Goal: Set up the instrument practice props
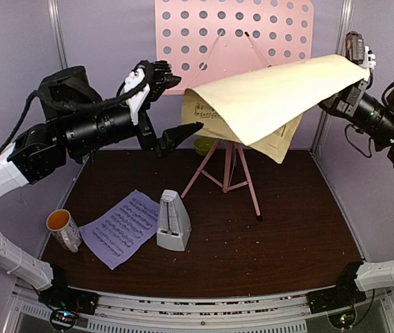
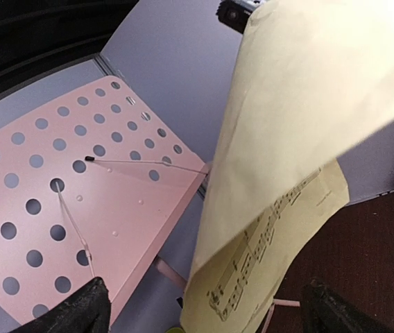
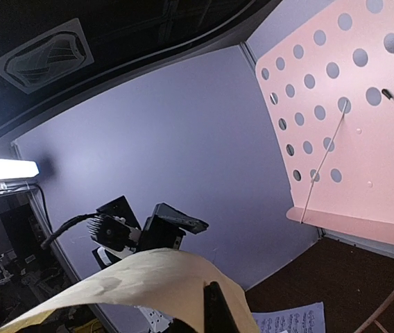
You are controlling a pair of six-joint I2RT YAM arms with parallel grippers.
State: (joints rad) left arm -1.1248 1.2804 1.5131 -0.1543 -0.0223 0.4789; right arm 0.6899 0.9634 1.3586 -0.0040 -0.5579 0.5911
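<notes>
Yellow music sheet (image 1: pixel 266 97) is up in the air, pinched at its upper right corner by the right gripper (image 1: pixel 362 61). Its long axis runs leftward and down across the front of the pink music stand (image 1: pixel 233 35), the sheet folded over, a lower corner drooping. Left gripper (image 1: pixel 180 103) sits at the sheet's left edge, jaws spread wide, clamping nothing. Below, open dark brown table (image 1: pixel 287 236) — lavender music sheet (image 1: pixel 121 227) flat, metronome (image 1: pixel 173 220) upright at its right edge, mug (image 1: pixel 63 229) further left. Purple walls close behind.

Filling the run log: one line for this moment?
left pincer open | right pincer shut on yellow sheet | lavender sheet, metronome on table
</notes>
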